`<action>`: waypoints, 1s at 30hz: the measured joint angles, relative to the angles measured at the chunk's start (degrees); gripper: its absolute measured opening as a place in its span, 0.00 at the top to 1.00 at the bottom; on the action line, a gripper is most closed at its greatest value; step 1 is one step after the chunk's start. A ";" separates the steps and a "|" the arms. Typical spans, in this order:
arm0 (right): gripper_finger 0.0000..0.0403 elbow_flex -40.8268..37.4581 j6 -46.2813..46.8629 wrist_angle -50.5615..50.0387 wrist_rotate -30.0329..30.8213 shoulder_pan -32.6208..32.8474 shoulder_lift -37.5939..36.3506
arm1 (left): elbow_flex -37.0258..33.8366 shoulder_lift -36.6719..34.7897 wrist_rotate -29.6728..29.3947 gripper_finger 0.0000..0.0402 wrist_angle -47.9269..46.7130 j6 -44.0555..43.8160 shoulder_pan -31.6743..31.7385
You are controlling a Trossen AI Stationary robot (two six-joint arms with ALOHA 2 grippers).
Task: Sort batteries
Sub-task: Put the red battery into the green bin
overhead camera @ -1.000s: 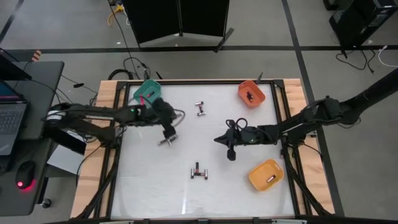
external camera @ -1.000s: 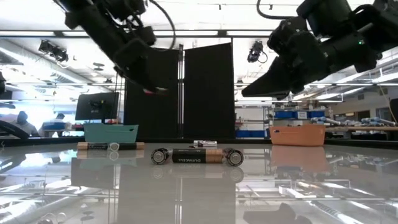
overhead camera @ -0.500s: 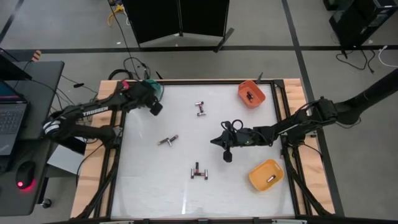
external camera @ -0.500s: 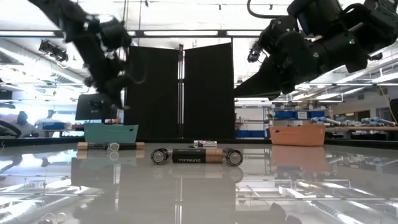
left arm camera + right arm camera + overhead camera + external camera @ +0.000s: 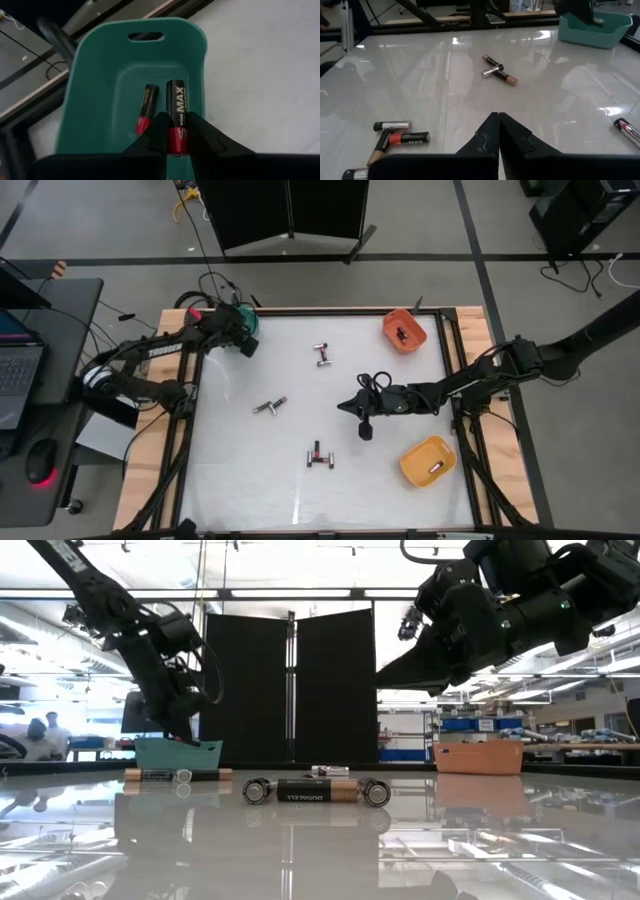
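Left pincer (image 5: pixel 176 132) gripped a black-and-red cylindrical battery (image 5: pixel 176 117) at its red end, above the teal plastic bin (image 5: pixel 95 75). Light, rigid, probably slick: clamp mid-barrel. Right pincer (image 5: pixel 498 131) closed, empty, over the worktop (image 5: pixel 400 500), away from that bin.

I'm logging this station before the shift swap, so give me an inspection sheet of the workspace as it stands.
Surface: white table, glossy.
Job's things: battery in left gripper above teal bin; another battery inside it; loose battery groups; orange bin and yellow bin each hold something small.
Clutter: nothing seen.
Grippers: left jaws closed on the battery; right gripper mid-table, jaws shut, empty.
Cables: loops on the floor behind the table.
Surroundings: laptop and mouse on side desk; black panels; people far back.
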 joint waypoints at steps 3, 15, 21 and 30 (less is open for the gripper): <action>0.97 0.00 0.00 0.12 0.02 0.00 0.00 | 1.60 4.22 0.07 0.87 0.88 0.74 1.63; 0.97 0.00 1.83 0.15 0.03 -0.87 -0.02 | 5.56 13.85 0.44 0.87 2.28 1.83 4.45; 0.97 0.00 3.01 -0.34 0.02 -1.04 -0.02 | 5.59 13.70 1.03 0.85 2.42 0.29 4.43; 0.97 0.00 4.54 -0.73 0.02 -1.31 -0.02 | 5.59 13.53 1.90 0.67 2.72 -0.10 2.69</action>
